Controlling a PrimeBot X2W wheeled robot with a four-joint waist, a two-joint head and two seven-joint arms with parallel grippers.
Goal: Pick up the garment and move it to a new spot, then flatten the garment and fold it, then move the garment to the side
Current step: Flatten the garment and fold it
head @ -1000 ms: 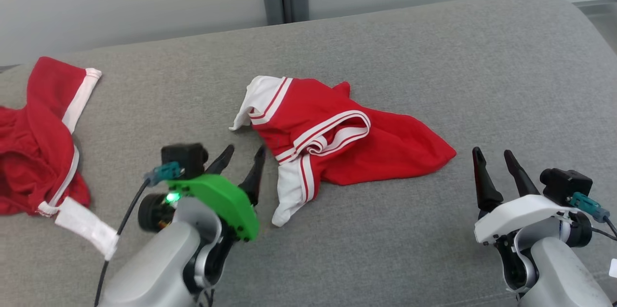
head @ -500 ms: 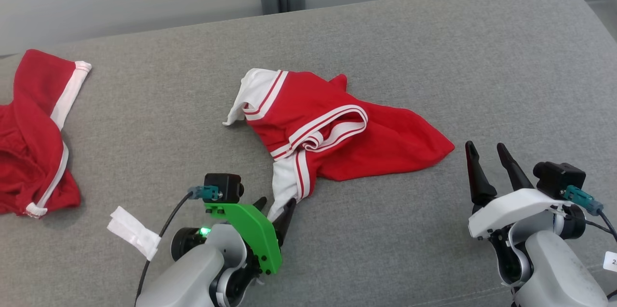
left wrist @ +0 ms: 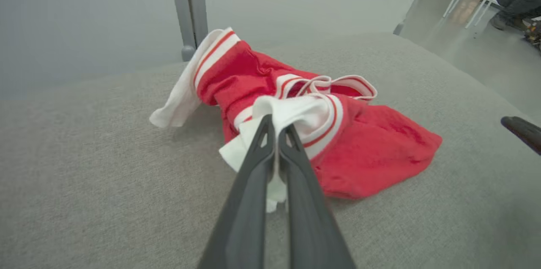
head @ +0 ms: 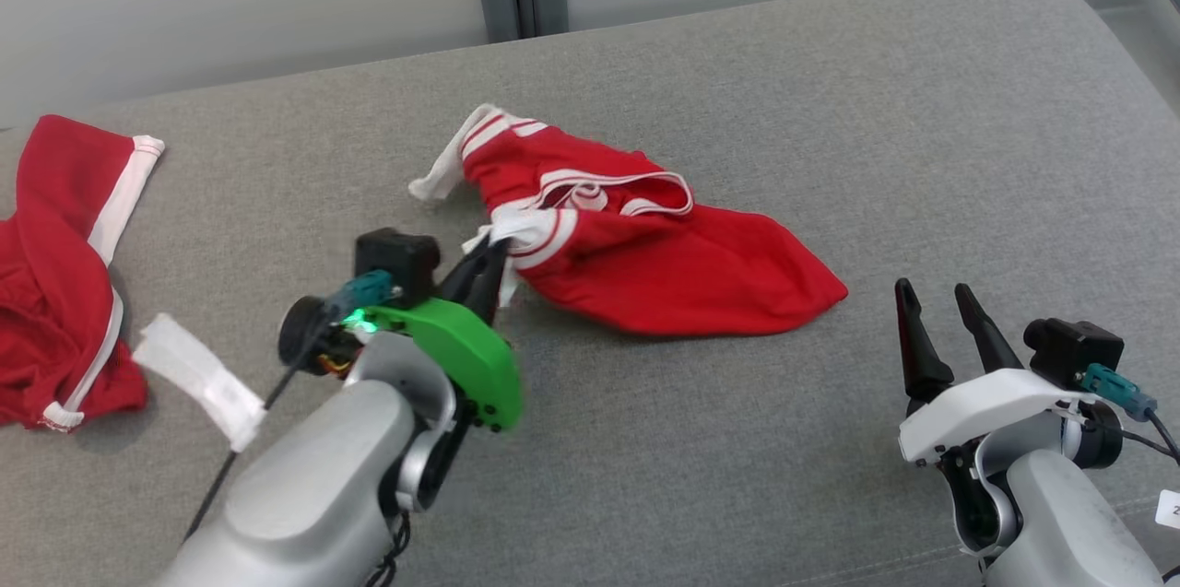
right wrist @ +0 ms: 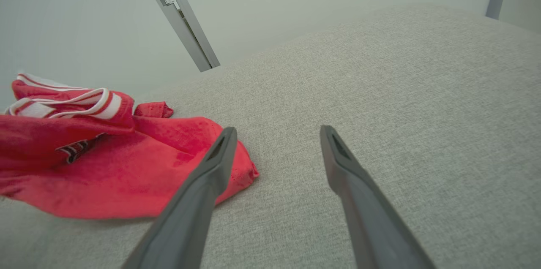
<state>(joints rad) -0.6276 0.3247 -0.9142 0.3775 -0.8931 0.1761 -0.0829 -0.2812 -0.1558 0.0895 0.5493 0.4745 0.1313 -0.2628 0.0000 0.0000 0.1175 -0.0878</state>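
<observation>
I'm getting bright, even, diffuse light — no glare off the grey upholstery (head: 830, 108). The garment (head: 682, 269) casts only a thin, soft shadow close under its near edge. The left forearm (head: 304, 486) is slightly smeared in the head view. Both wrist views bow at the edges — the left gripper (left wrist: 277, 122) looks soft near the lens.

Stretches left arm (head: 313, 476) forward, jaws pinched tight on the garment (head: 691, 274); rests right arm (head: 1060, 513) low, jaws spread wide, pointing up.
</observation>
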